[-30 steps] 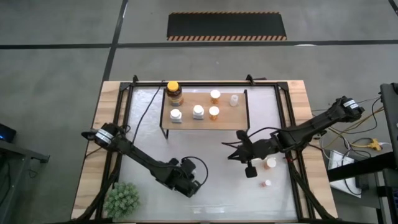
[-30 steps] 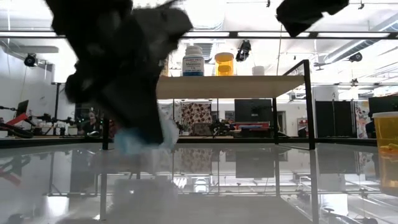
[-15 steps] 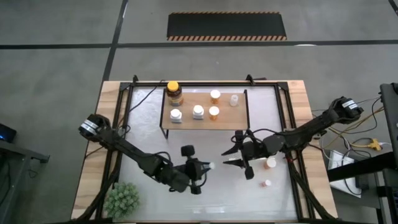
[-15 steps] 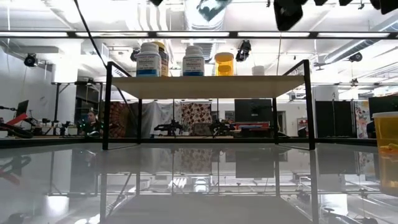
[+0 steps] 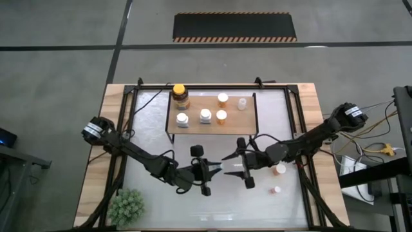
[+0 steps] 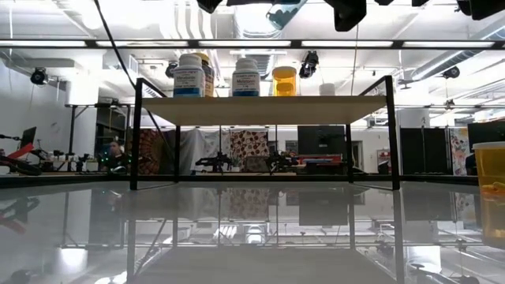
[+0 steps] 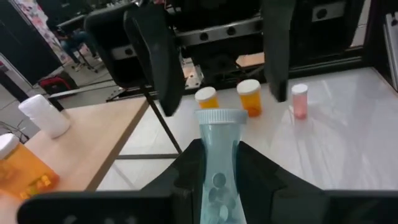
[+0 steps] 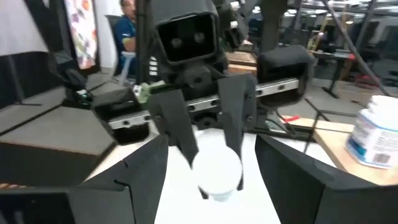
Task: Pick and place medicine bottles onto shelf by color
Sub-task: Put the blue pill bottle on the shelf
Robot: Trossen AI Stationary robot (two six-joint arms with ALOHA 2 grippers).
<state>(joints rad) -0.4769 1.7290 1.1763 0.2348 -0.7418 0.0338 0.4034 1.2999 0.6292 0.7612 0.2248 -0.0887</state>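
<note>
The pale clear bottle point(image 7: 217, 134) with the white cap is in the air above the bench point(image 5: 212, 209), in front of the shelf point(image 5: 248, 120) and between the two tools. Its long axis lies roughly level along the line joining the tools, with the cap pointing at the right tool. The left tool point(image 7: 216, 163) is closed on the bottle's lower body; loose pills show through the wall. The right tool point(image 5: 230, 167) faces it with its fingers spread wide, one on each side of the cap, gripping nothing. Expect the main risk at the transfer: if you release the left tool before the right one has closed, the bottle is likely to drop onto the glossy bench and roll. A grip on the cap alone may slip or tilt the bottle. Closing off-centre could push the bottle out of the left fingers point(image 7: 186, 163).
</note>
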